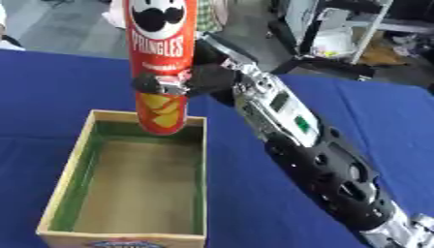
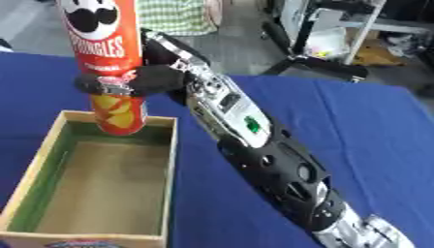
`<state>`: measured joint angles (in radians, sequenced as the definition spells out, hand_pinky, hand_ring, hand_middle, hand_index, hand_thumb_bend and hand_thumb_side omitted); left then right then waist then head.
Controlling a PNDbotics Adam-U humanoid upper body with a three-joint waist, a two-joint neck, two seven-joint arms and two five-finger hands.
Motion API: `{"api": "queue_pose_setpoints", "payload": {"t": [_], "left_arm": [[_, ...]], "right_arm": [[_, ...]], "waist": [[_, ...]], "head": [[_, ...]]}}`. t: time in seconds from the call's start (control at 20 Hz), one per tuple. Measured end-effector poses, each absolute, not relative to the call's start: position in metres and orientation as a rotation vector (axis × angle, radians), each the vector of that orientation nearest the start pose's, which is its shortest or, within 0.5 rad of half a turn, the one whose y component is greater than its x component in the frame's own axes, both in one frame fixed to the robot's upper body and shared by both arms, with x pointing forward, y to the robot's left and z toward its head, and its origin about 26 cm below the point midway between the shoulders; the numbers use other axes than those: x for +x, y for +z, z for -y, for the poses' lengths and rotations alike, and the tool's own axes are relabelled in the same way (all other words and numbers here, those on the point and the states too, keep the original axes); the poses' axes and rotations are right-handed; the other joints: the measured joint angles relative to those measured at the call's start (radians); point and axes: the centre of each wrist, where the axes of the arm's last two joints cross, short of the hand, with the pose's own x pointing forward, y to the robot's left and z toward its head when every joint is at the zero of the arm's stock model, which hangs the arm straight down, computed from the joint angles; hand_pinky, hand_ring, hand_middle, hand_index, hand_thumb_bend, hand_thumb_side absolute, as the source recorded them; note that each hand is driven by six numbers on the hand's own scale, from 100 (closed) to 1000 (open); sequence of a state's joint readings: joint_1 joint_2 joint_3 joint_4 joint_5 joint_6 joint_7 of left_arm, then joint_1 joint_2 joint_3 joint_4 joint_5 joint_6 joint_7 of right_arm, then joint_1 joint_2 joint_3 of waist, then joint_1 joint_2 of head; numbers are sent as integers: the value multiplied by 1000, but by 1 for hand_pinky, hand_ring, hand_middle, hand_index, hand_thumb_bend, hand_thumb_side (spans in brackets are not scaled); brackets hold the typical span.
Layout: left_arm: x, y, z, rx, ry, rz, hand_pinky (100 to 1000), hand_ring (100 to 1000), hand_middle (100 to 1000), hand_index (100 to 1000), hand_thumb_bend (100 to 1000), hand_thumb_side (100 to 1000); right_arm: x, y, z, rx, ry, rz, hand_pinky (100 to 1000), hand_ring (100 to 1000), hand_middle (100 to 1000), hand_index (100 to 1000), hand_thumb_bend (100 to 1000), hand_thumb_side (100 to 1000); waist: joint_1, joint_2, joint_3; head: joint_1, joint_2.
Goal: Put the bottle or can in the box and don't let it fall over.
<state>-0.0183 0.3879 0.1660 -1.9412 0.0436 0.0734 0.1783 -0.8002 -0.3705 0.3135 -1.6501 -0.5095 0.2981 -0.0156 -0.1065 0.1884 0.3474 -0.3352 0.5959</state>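
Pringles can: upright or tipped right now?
Upright. The Pringles can stands vertical in the right robot hand, its base over the wooden box's far end.

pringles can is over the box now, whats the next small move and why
Probably lower it straight down. The right hand grips the upright Pringles can with its base at the far rim of the wooden box, not yet on the floor; keeping it vertical should prevent tipping.

The red can (image 1: pixel 161 63) reads "PRINGLES" beneath its moustached face logo.
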Motion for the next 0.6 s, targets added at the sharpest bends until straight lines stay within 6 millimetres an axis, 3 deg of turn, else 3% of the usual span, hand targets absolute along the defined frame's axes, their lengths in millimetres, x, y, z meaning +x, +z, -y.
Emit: {"api": "queue_pose_setpoints", "payload": {"t": [0.1, 0.15, 0.2, 0.25, 0.3, 0.35, 0.45, 0.6], "left_arm": [[265, 134, -342, 496, -55, 1919, 956, 890, 814, 779, 100, 654], [265, 134, -342, 497, -55, 1919, 956, 890, 814, 779, 100, 654], [265, 134, -342, 497, -55, 1919, 956, 890, 814, 779, 100, 654], [265, 134, -342, 497, -55, 1919, 956, 889, 814, 779, 100, 654], [265, 134, -342, 497, -55, 1919, 956, 889, 814, 779, 100, 654], [265, 134, -342, 497, -55, 1919, 956, 889, 814, 779, 100, 655], [265, 134, -342, 497, -55, 1919, 957, 889, 814, 779, 100, 656], [265, 134, -342, 497, -55, 1919, 957, 889, 814, 780, 100, 655]], "right_arm": [[376, 256, 156, 435, 541, 1882, 1000, 1000, 975, 628, 672, 100], [376, 255, 156, 435, 533, 1875, 1000, 1000, 988, 691, 799, 204], [377, 254, 156, 434, 525, 1867, 1000, 1000, 992, 705, 815, 217], [377, 254, 156, 432, 517, 1861, 1000, 1000, 1000, 800, 941, 324], [378, 253, 156, 429, 514, 1856, 1000, 1000, 1000, 825, 971, 350], [378, 252, 155, 425, 513, 1850, 1000, 1000, 1000, 907, 1000, 413], [379, 251, 155, 407, 518, 1846, 1000, 1000, 1000, 966, 1000, 467], [380, 250, 156, 352, 541, 1849, 1000, 1000, 1000, 992, 1000, 509]], "waist": [[0, 0, 0], [0, 0, 0], [0, 1, 0], [0, 1, 0], [0, 1, 0], [0, 2, -1], [0, 2, -3], [0, 2, -6]], "head": [[-1, 0], [-1, 0], [-1, 0], [-1, 0], [-1, 0], [0, 0], [0, 0], [4, 0]]}}
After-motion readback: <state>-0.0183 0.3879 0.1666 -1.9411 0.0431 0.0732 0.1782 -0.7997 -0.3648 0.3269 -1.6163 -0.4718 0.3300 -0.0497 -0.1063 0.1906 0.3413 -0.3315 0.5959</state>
